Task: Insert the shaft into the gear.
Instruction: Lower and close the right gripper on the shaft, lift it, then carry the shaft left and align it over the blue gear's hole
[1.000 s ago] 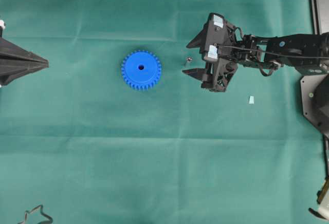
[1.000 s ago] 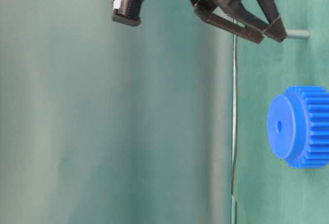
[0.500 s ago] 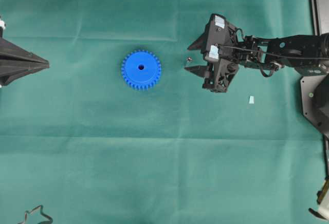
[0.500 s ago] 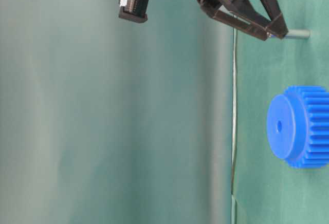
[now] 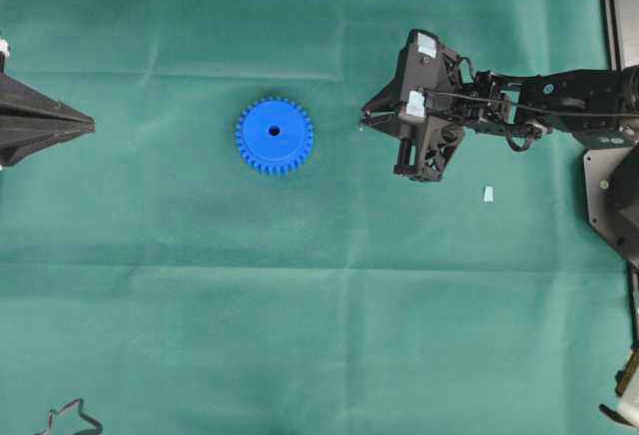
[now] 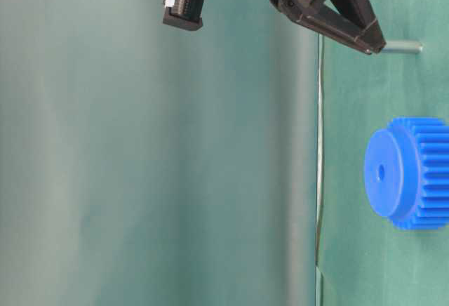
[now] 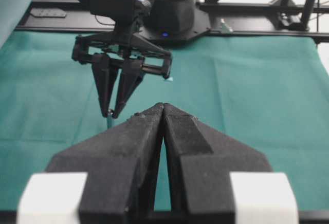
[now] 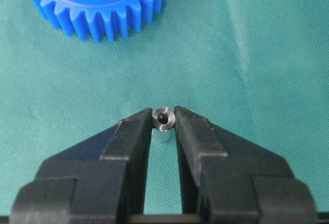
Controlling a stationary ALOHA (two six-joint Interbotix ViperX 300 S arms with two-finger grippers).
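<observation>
Item 1, shaft (image 8: 163, 119): a small silvery pin standing upright on the green desk (image 5: 319, 335), shiny round end uppermost, a little way from the gear. It is sitting between the fingertips of the right tool (image 8: 163, 122), whose jaws are pressing against it on both sides near the top. Likely handling: light, stiff, smooth metal, so prone to slipping or tipping if pinched off-centre; the grip is probably best kept square across the upper body, leaving the lower length free for insertion.

Item 2, gear (image 5: 275, 136): bright blue, toothed, lying flat on the desk with its centre hole facing up, untouched. Likely rigid and light; it may slide on the cloth when the shaft is being pushed in.

Item 3, right tool, overhead view (image 5: 365, 116): reaching in from the right, tips drawn together over the shaft and gripping it.

Item 4, left tool (image 7: 163, 112): parked at the left edge of the desk, well apart from the gear, jaws closed on nothing.

Item 5, chip (image 5: 488, 194): a small pale piece lying near the right arm, not involved.

Status: shaft is being grasped, not yet lifted; insertion not yet begun.
</observation>
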